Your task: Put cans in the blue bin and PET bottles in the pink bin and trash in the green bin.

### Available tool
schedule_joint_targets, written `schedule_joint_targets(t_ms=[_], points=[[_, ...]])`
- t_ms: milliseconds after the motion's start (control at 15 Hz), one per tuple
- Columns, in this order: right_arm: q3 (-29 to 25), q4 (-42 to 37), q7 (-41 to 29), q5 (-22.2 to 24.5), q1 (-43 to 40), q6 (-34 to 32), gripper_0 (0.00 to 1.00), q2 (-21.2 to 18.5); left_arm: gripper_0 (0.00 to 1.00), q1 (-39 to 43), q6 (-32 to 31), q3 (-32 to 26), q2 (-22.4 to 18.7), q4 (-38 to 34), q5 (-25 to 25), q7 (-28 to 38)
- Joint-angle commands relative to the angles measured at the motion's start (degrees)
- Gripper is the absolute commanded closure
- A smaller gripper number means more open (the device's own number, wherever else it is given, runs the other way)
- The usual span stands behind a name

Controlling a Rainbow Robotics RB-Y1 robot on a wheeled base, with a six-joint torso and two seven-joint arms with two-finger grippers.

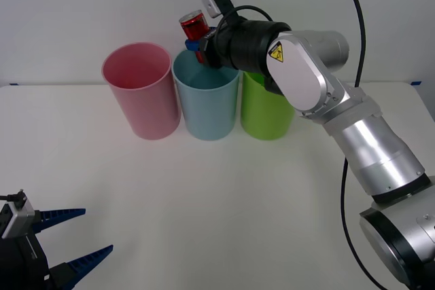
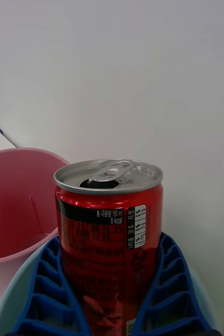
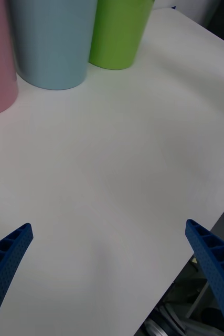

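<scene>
While the right end effector (image 1: 199,40) squeezes the red can (image 1: 193,25) upright, the blue bin (image 1: 206,103) sits right below; the left end effector (image 1: 71,236) waits wide open.

Silver cylindrical right arm segments (image 1: 370,147) joined by a black collar; yellow triangular warning label (image 1: 276,51); black cable (image 1: 353,5); blue ribbed fingers (image 2: 46,283).
</scene>
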State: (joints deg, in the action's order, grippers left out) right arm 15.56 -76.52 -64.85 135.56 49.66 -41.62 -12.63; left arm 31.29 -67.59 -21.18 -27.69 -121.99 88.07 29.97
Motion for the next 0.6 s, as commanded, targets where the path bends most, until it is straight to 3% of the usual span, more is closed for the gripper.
schedule_joint_targets(t_ms=[67, 333, 400, 467, 533, 600], points=[[0.3, 1.1, 0.0, 0.4, 0.0, 0.0, 1.00, 0.2, 0.00, 0.0, 0.0, 0.0, 0.0, 0.0, 0.0, 0.0], [0.3, 1.7, 0.0, 0.7, 0.0, 0.0, 0.96, 0.1, 0.00, 0.0, 0.0, 0.0, 0.0, 0.0, 0.0, 0.0], [0.3, 1.9, -0.1, 0.6, 0.0, 0.0, 0.63, 0.1, 0.00, 0.0, 0.0, 0.0, 0.0, 0.0, 0.0, 0.0], [0.3, 2.1, 0.2, 0.6, 0.0, 0.1, 0.14, 0.1, 0.00, 0.0, 0.0, 0.0, 0.0, 0.0, 0.0, 0.0], [0.3, 2.1, 0.3, 0.2, 0.0, 0.1, 0.00, 0.0, 0.00, 0.0, 0.0, 0.0, 0.0, 0.0, 0.0, 0.0], [0.3, 2.1, 0.6, -0.2, 0.0, 0.1, 0.00, -0.2, 0.00, 0.0, 0.0, 0.0, 0.0, 0.0, 0.0, 0.0]])
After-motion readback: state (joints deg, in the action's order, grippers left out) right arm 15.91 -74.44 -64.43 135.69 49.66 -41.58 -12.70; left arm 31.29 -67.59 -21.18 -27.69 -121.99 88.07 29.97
